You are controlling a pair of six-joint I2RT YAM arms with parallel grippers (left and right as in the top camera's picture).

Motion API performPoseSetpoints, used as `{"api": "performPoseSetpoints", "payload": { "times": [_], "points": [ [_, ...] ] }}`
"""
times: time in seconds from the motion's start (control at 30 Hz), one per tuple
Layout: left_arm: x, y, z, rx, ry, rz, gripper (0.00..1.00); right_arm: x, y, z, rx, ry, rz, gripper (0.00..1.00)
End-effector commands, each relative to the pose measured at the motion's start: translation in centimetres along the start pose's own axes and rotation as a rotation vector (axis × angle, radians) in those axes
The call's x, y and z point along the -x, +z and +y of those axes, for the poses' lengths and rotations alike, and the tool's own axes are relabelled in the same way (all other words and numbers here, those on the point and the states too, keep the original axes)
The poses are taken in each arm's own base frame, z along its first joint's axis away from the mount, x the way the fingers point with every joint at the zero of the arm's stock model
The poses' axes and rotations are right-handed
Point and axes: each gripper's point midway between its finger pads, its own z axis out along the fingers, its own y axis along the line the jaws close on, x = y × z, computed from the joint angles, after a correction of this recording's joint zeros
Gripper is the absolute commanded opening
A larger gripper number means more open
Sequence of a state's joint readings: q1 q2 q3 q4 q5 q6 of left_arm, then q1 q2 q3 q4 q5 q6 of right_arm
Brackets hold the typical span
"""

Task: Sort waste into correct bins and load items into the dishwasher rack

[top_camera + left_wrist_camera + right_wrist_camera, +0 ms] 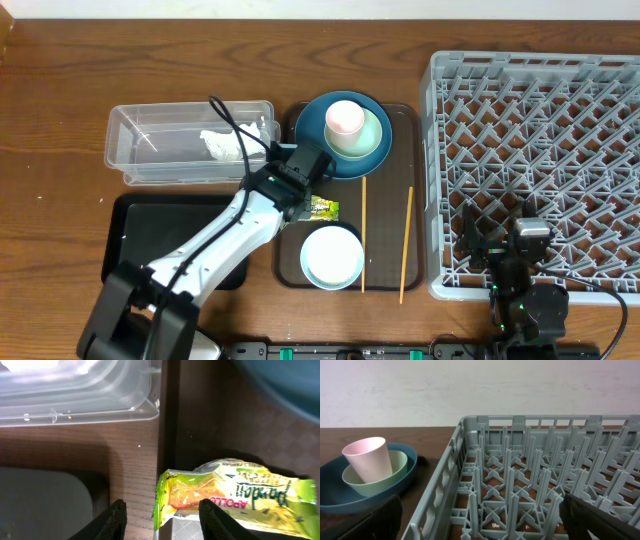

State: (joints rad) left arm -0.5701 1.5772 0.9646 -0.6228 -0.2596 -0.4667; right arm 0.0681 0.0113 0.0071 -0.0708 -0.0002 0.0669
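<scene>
**A:** So how far along was it?

**B:** Barely started tbh. The tissue (225, 145) sat in the clear tub (120, 150). The snack wrapper (235, 492) lay on the brown tray (385, 230), with the left gripper (162, 520) over its end, jaws apart and not clamped. The right gripper (485, 525) gaped wide at the dishwasher rack (540, 120), nothing loaded. Blue plate (308, 140), pink cup (345, 117) and chopsticks (363, 230) all waited.

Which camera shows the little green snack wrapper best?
The left wrist view: the wrapper is close, its print readable. Overhead shows it only as a small green patch. The right wrist view misses it.
</scene>
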Motion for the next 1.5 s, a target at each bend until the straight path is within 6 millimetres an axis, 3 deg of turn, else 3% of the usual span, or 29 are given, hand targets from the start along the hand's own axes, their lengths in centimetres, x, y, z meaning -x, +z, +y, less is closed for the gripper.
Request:
{"api": "performPoseSetpoints", "payload": {
  "times": [0.0, 0.43, 0.93, 1.03, 1.23, 1.37, 1.47],
  "points": [
    [-0.2, 1.0, 0.4, 0.036, 0.016, 0.017, 0.49, -0.1, 0.0, 0.2, 0.009, -0.005, 0.001, 0.99],
    [-1.6, 3.9, 0.1, 0.075, 0.042, 0.083, 0.49, -0.1, 0.0, 0.2, 0.009, -0.005, 0.001, 0.99],
    [-1.2, 3.8, -0.1, 0.068, 0.076, 0.073, 0.49, -0.1, 0.0, 0.2, 0.009, -0.005, 0.001, 0.99],
    [-0.3, 2.6, -0.2, 0.052, 0.087, 0.046, 0.49, -0.1, 0.0, 0.2, 0.009, -0.005, 0.001, 0.99],
    [2.4, -2.2, -0.3, -0.042, 0.002, -0.085, 0.5, -0.1, 0.0, 0.2, 0.009, -0.005, 0.001, 0.99],
    [2.8, -5.4, -1.1, -0.173, -0.158, -0.113, 0.5, -0.1, 0.0, 0.2, 0.009, -0.005, 0.001, 0.99],
    [2.7, -6.7, -1.9, -0.251, -0.232, -0.104, 0.5, -0.1, 0.0, 0.2, 0.009, -0.005, 0.001, 0.99]
  ]
}}
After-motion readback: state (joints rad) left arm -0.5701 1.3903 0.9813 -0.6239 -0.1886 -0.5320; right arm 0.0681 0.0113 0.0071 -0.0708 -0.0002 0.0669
